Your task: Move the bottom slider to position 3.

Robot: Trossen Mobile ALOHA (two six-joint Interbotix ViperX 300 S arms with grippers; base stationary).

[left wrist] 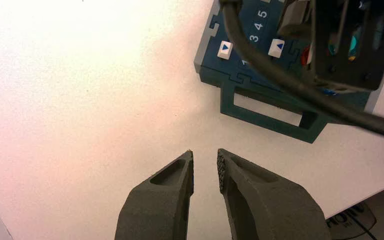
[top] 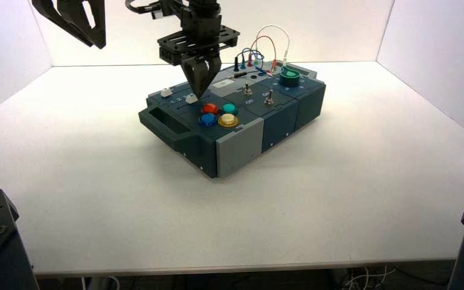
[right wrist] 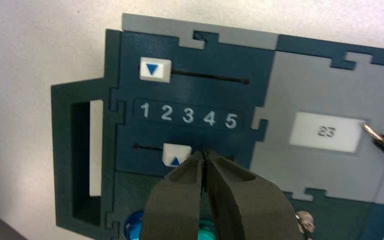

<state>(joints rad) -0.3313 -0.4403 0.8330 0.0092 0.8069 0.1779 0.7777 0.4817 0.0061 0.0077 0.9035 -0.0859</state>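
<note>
A: Box material and shape?
B: The dark blue, green and grey box had smooth, matt panels with jigsaw-cut seams and stood at an angle on the pale, smooth table. Its dark green rectangular handle framed an open slot.

A: The task slider?
B: The small white boxy slider knob with a blue triangle, nearer the round coloured buttons, sat between 2 and the white printed digit 3, on a straight dark track. The twin white knob was at 1 on its own track, across the scale.

A: Right pincer?
B: Pressed together. The black, tapered right gripper was over the bottom track, just beside the task knob on its higher-number side; contact could not be told.

A: Left pincer?
B: Spread. The black left gripper was off the box, beyond its handle end.

A: Edges and room?
B: Bare tabletop lay around the handle and along the near side. The round buttons were close to the bottom track.

A: Anything carried by the box?
B: A grey panel held thin red, blue, black and white wires, looped upward.
</note>
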